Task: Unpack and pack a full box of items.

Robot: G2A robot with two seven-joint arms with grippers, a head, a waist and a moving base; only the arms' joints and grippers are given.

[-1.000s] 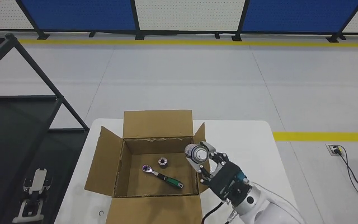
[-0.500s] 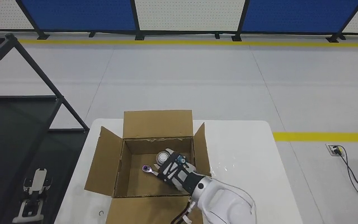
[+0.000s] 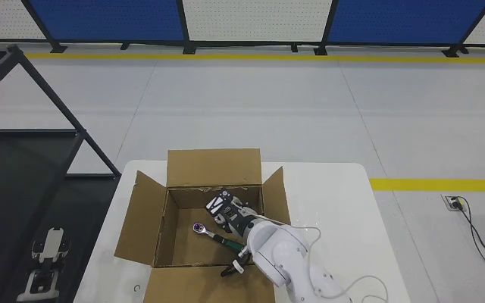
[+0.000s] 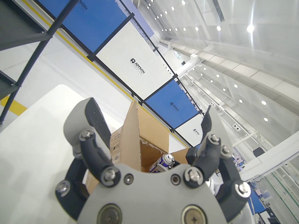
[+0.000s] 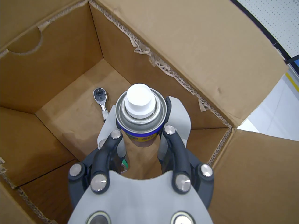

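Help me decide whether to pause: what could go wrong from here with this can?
The spray can, shut in the right tool, hangs just beside the ratchet; set down on that, it might tip. The tool also sits close to the box's torn wall edge and could snag it.

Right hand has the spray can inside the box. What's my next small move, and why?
Probably lower the spray can straight down onto bare floor of the box, then release: the right hand grips it upright, and the ratchet lies close beside it.
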